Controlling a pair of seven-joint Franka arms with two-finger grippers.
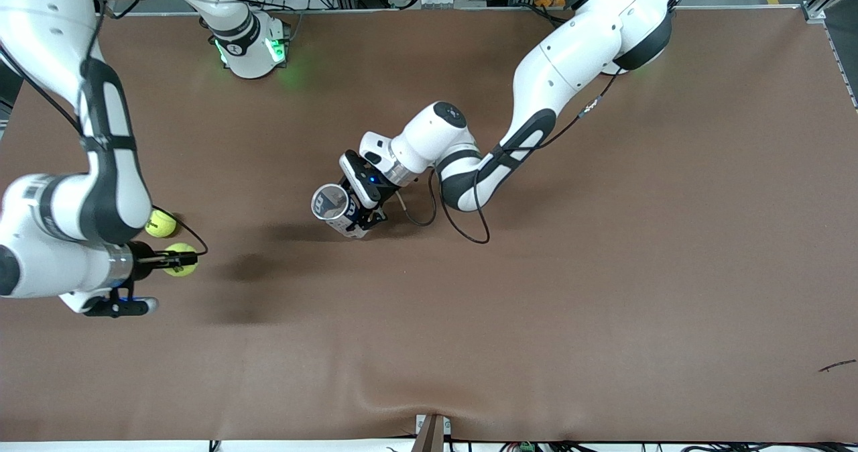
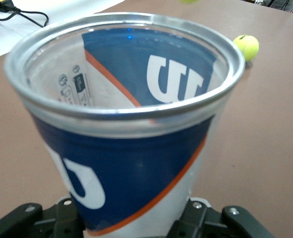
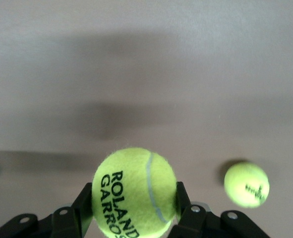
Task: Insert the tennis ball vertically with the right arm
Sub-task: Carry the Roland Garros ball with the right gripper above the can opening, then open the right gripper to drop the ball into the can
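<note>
My right gripper [image 1: 181, 259] is shut on a yellow-green tennis ball [image 1: 179, 269] and holds it above the table at the right arm's end. In the right wrist view the ball [image 3: 134, 191] sits between the black fingers [image 3: 82, 203], marked "ROLAND GARROS". My left gripper [image 1: 358, 220] is shut on a clear tennis ball can [image 1: 330, 203] with a blue, white and orange label. It holds the can mid-table, open mouth tilted toward the front camera. In the left wrist view the can [image 2: 131, 148] fills the picture, and it looks empty inside.
A second tennis ball [image 1: 161, 224] lies on the brown table beside the held ball, farther from the front camera. It also shows in the right wrist view [image 3: 246, 184] and in the left wrist view [image 2: 247, 47]. The right arm's base [image 1: 249, 43] stands at the table's back edge.
</note>
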